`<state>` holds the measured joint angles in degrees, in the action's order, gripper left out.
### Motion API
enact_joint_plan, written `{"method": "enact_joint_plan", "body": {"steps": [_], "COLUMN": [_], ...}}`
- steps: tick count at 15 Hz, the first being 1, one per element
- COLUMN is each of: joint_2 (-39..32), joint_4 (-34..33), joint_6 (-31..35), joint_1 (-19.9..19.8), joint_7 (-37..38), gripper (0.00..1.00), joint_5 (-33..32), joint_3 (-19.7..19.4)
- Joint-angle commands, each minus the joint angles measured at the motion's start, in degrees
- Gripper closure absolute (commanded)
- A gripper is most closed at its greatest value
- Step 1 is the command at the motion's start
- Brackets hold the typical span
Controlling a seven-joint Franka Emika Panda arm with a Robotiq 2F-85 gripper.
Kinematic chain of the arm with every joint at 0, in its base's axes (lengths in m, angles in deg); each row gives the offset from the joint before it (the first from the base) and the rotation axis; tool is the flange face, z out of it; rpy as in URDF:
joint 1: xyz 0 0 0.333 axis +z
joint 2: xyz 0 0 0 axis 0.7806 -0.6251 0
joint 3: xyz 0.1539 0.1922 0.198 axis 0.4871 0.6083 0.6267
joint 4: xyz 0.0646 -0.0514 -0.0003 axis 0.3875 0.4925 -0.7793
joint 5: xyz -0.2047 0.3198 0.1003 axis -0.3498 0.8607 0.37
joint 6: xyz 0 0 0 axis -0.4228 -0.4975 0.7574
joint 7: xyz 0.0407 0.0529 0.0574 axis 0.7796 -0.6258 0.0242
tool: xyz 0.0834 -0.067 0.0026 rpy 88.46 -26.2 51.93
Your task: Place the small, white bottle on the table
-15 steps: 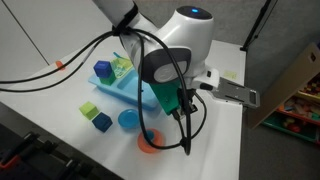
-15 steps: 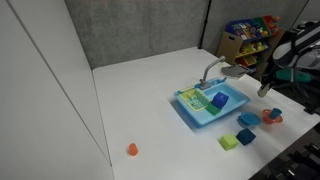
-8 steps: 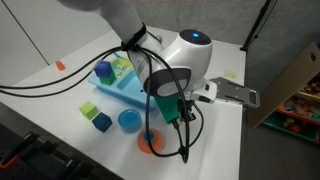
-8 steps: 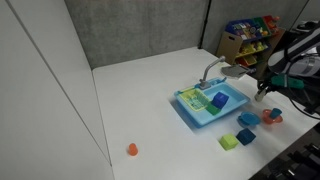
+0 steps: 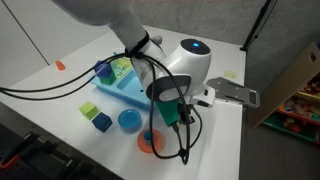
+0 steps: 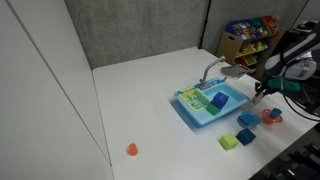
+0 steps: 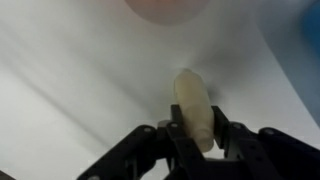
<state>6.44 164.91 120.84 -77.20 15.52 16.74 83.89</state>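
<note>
In the wrist view my gripper [image 7: 196, 128] is shut on the small, white bottle [image 7: 192, 103], a cream rounded piece that sticks out between the dark fingers above the white table [image 7: 70, 80]. In an exterior view the gripper [image 6: 259, 91] hangs to the right of the light blue toy sink [image 6: 212, 104], low over the table [image 6: 150, 100]. In an exterior view the arm's fingers and cables block the bottle.
The sink holds a dark blue cube [image 6: 219, 100], a green block and a grey faucet [image 6: 210, 72]. Loose blocks [image 6: 245, 135], a blue disc [image 5: 128, 120] and an orange-red piece [image 6: 271, 117] lie on the table near it. A small orange thing [image 6: 131, 149] sits far off. Cables hang from the arm.
The arm has lowered a little over the table beside the sink. The bottle stays in the gripper.
</note>
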Motion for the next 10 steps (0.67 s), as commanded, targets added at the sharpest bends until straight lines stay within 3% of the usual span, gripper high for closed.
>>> {"method": "enact_joint_plan", "body": {"steps": [1,5,10], "joint_2": [1.03,4.18,8.9], "joint_4": [0.03,1.84,3.37], "joint_6": [0.31,0.28,-1.24], "joint_1": [-0.53,0.28,2.52], "joint_7": [-1.88,-2.44,-1.52], "gripper": [0.35,0.03,0.0], "joint_5": [0.52,0.08,-0.65], "joint_3": [0.82,0.67,-0.4]}}
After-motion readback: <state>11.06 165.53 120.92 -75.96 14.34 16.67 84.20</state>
